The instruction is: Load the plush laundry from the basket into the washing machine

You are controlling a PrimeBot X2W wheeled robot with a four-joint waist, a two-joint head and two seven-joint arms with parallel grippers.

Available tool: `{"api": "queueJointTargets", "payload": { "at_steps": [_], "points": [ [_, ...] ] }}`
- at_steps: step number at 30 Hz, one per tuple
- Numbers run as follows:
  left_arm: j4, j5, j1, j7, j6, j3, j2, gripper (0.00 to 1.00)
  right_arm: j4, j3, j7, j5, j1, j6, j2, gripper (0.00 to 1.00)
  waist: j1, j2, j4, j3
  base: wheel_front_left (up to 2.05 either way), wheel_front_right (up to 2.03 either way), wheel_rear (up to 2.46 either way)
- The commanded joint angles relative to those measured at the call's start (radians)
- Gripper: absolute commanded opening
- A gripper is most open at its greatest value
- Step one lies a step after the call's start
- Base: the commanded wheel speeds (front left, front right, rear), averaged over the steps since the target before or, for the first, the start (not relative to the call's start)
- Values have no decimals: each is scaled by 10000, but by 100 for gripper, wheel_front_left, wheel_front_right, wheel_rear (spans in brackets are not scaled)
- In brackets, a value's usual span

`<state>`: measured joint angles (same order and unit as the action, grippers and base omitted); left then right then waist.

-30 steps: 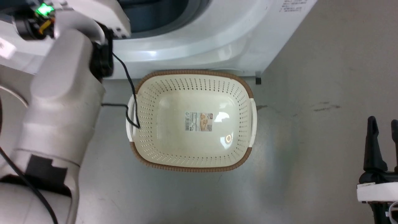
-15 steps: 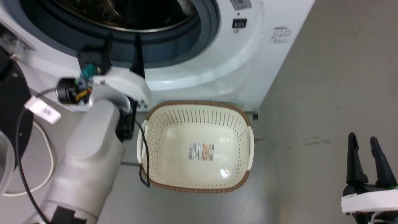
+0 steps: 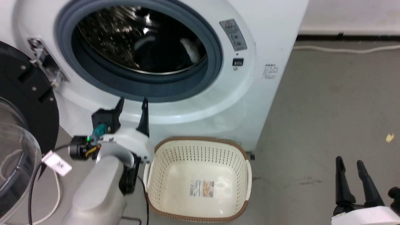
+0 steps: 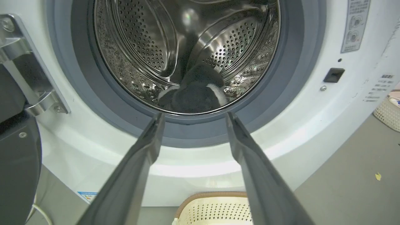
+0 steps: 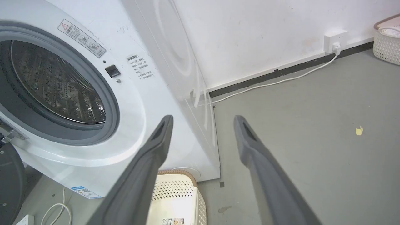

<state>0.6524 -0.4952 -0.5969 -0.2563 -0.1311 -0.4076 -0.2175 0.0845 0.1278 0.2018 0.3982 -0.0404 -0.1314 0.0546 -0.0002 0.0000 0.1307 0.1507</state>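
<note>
Two pincers: report state. (Operator)
Left pincer (image 3: 132,101) released, poised before the washing machine (image 3: 200,111) porthole, above the basket (image 3: 200,139) left rim. Right pincer (image 3: 348,161) released, over the floor (image 3: 328,109), well apart. (Technician)
Plush laundry (image 4: 195,97) location? (Operator)
Inside the steel drum (image 4: 140,47), at its bottom, near the gasket (image 4: 81,81). Basket on floor just before machine. (Technician)

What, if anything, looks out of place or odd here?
Little stands out. A small yellow scrap lies loose on the grey floor right of the washing machine, and a faint dark smear marks the floor near the basket. The plush laundry sits in the drum; nothing looks spilled or damaged.
</note>
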Motion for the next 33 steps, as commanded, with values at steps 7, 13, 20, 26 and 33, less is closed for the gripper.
{"api": "queueJointTargets", "payload": {
  "at_steps": [7, 13, 20, 26, 33],
  "points": [
    [-1391, -66, 1811, -55, -17, 220, -525, 100, 458, -356, 267, -497, -566, 7, -42, 100, 2, 0, -48, -1384, 0, 0, 0],
    [-2426, -157, 2916, -55, -46, 437, -734, 100, 456, -416, 287, -955, -844, 7, -42, 100, 2, 0, 6, -1825, 0, 0, 0],
    [-3464, -149, 3814, -55, -75, 576, -843, 100, 281, -467, 174, -1390, -961, 7, -42, 100, 2, 0, 50, -1972, 0, 0, 0],
    [-4002, -110, 4384, -55, -132, 581, -895, 100, 174, -551, 86, -1581, -990, 7, -43, 100, 2, 0, 36, -1993, 0, 0, 0],
    [-4594, -171, 5029, -55, -304, 738, -880, 100, 114, -653, 46, -1705, -1074, 7, -43, 100, 2, 0, 5, -1984, 0, 0, 0]
  ]
}}
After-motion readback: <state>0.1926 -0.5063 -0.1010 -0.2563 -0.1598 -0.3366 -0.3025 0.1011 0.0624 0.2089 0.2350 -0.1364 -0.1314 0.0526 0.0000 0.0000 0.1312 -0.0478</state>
